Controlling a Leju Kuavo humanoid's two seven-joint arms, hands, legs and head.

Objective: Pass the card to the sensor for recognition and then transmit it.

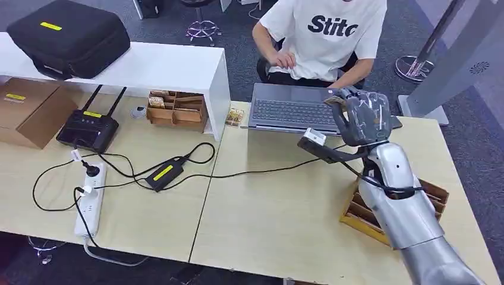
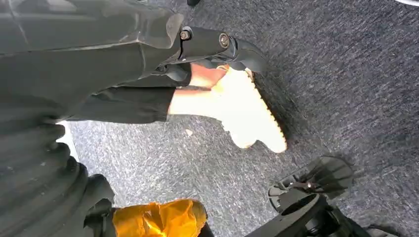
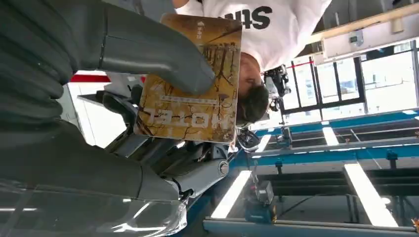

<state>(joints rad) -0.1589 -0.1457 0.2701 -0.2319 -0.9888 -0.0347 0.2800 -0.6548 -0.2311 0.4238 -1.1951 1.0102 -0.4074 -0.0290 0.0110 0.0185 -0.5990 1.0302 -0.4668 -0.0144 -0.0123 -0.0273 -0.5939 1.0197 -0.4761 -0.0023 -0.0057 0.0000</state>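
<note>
My right hand (image 1: 361,117) is raised above the right half of the table, just in front of the laptop. It holds a brown and gold printed card (image 3: 197,94). In the right wrist view the thick grey thumb (image 3: 158,49) presses on the card's face and the darker fingers lie behind it. From the head, a thin edge of the card (image 1: 336,100) shows at the hand's far left side. A person in a white T-shirt (image 1: 324,35) sits right behind the laptop, facing the hand. My left hand (image 2: 44,163) hangs down over grey carpet; how its fingers lie is unclear.
An open grey laptop (image 1: 291,110) sits at the far table edge. A wooden tray (image 1: 434,193) lies under my right forearm. A black cable (image 1: 249,173) crosses the table to a power brick (image 1: 163,173) and a power strip (image 1: 89,205). A white shelf (image 1: 160,68) carries a black case (image 1: 68,35).
</note>
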